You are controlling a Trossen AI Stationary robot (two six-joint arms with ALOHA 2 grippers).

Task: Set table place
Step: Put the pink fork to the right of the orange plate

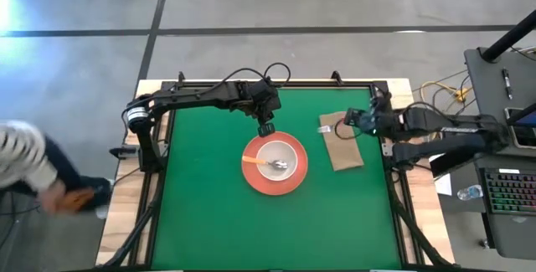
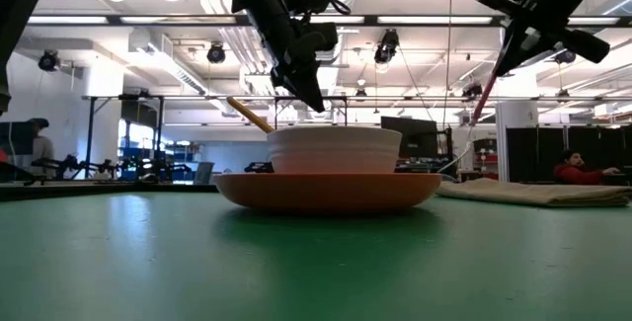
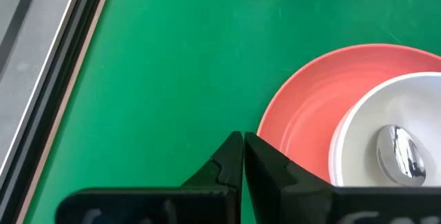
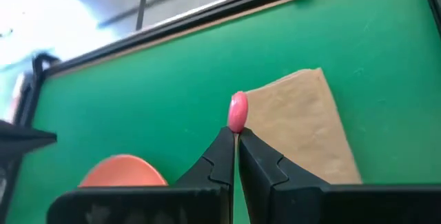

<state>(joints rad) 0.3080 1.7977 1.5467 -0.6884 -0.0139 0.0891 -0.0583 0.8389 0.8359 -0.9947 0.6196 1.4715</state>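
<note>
The round orange-red plate (image 1: 275, 180) lies flat on the green table (image 1: 209, 213), with the cream bowl (image 1: 277, 158) standing in it. The spoon (image 1: 261, 163) lies in the bowl, its yellow-orange handle (image 2: 249, 116) leaning over the rim. The brown napkin (image 1: 343, 148) lies flat to the plate's right. My left gripper (image 1: 266, 127) is shut and empty above the plate's far edge. My right gripper (image 1: 347, 125) is above the napkin's far end, shut on the pink-handled fork (image 4: 238, 112). The fork's metal end shows in the high view. My right gripper pinches the fork's pink handle (image 4: 237, 122) between its two fingertips. The handle's rounded end sticks out past the fingertips. In the low view the handle (image 2: 481, 104) slants down below the gripper, clear of the napkin and the table. The fingers hide the rest of the fork in the right wrist view.
The table's black frame and light wooden edge (image 4: 207, 14) run along the far side, beyond the napkin. Open green top lies near and left of the plate (image 1: 209, 222). A person (image 1: 25, 167) stands off the table's left side.
</note>
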